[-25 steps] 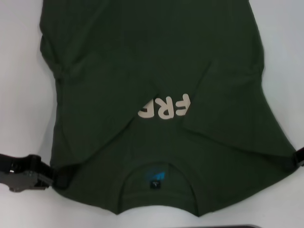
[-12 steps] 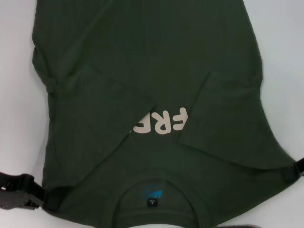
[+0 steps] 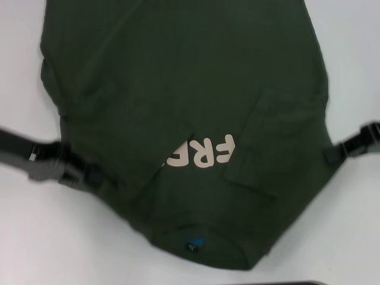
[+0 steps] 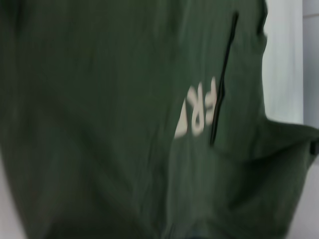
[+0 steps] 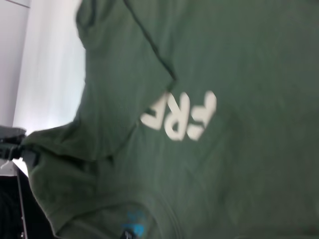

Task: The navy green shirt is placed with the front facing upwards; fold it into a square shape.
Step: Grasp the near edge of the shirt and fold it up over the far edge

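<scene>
The navy green shirt (image 3: 178,77) lies front up on the white table, with both sleeves folded in over the chest. They partly cover the cream lettering (image 3: 205,151). Its collar, with the blue neck label (image 3: 193,243), points toward me. My left gripper (image 3: 92,176) is shut on the shirt's left shoulder edge. My right gripper (image 3: 331,155) is shut on the right shoulder edge. Both shoulder corners are pulled up and inward, so the collar end narrows. The wrist views show the shirt (image 4: 99,124) (image 5: 239,59) and the lettering (image 4: 199,107) (image 5: 182,117) close up.
White table (image 3: 24,237) shows on both sides of the shirt and in front of the collar. A dark strip (image 3: 297,283) runs along the near edge at lower right.
Both grippers have moved away from me and inward, carrying the shoulder corners. The collar end has bunched narrower, and the shirt's near edge has drawn back from the table's front.
</scene>
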Tool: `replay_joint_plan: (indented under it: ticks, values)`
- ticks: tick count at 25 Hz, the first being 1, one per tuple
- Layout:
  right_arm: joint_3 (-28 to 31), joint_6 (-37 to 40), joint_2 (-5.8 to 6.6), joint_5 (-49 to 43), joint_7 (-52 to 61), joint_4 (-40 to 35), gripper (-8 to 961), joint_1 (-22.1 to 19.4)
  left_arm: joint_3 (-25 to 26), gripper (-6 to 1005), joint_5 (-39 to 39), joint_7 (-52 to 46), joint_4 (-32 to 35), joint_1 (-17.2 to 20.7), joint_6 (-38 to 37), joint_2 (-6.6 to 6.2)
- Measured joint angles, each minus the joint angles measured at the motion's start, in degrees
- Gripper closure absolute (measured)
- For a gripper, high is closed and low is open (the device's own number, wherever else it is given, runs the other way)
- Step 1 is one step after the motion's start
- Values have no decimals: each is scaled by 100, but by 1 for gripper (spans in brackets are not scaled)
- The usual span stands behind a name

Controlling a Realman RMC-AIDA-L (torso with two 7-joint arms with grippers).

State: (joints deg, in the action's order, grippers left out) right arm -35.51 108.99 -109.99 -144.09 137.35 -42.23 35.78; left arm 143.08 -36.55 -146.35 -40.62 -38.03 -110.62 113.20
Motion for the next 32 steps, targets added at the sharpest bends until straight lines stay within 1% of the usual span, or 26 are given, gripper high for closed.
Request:
replay_joint_plan:
  ticks: [4,7,10,14,19,23,28,32]
  values:
    - [18,-169,18,5,145,-16,901,390,-11,978,-3,-206,-1,-415,408,-1]
    - [64,-332,69,13,270,-88,901,622,-19,978,-4,-335,9,-673,830,19]
    - [71,-455,103,15,388,-241,901,762,-57,978,12,-518,8,-898,1379,45]
    - [71,-639,121,15,531,-468,901,848,-266,978,40,-851,5,-1095,2135,92]
    - [119,-1000,135,14,731,-618,901,881,-414,978,27,-1094,11,-1272,2841,179]
    - [128,-1296,107,16,825,-620,900,899,-522,979,34,-1293,-16,-1348,3276,257]
    - [135,-1636,89,55,888,-588,900,905,-495,979,0,-1429,-31,-1338,3485,272]
    - [126,-1899,53,220,913,-563,900,909,-470,979,-14,-1558,-64,-1226,3592,277]
